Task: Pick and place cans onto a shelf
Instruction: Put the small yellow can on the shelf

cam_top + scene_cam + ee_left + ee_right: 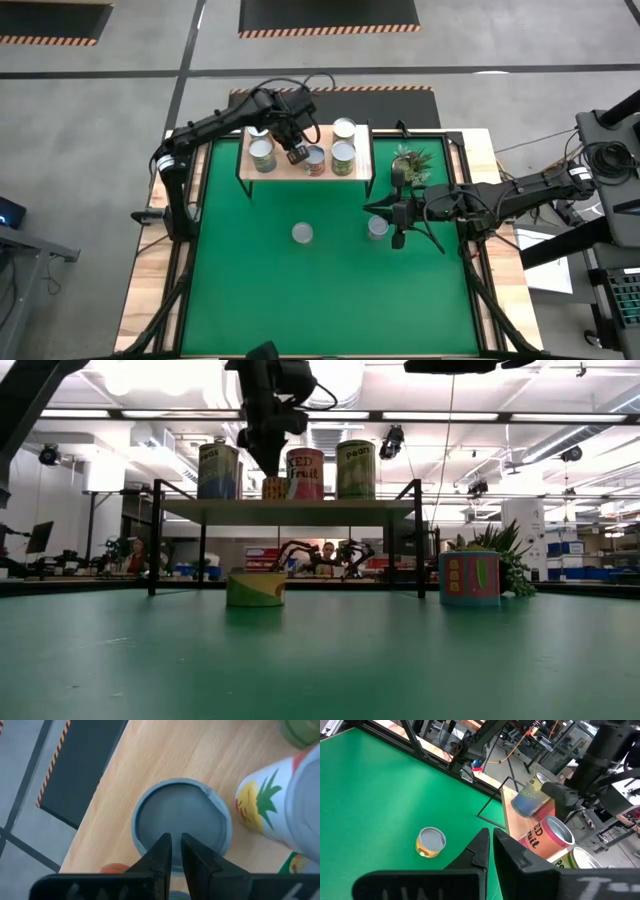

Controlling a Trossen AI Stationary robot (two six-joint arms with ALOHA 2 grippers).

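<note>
Six cans (343, 157) are standing on the shelf (360, 140); two are waiting on the table (250, 290) (one beside the right gripper (397, 212)). Both jaws are closed, empty; the left gripper (297, 152) is hovering over the shelf.

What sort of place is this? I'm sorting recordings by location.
Probably a robotics lab or industrial workshop. The low view shows other robot arms on a bench behind the green table, with people seated nearby. The high view shows a concrete floor with hazard-striped mats.
</note>
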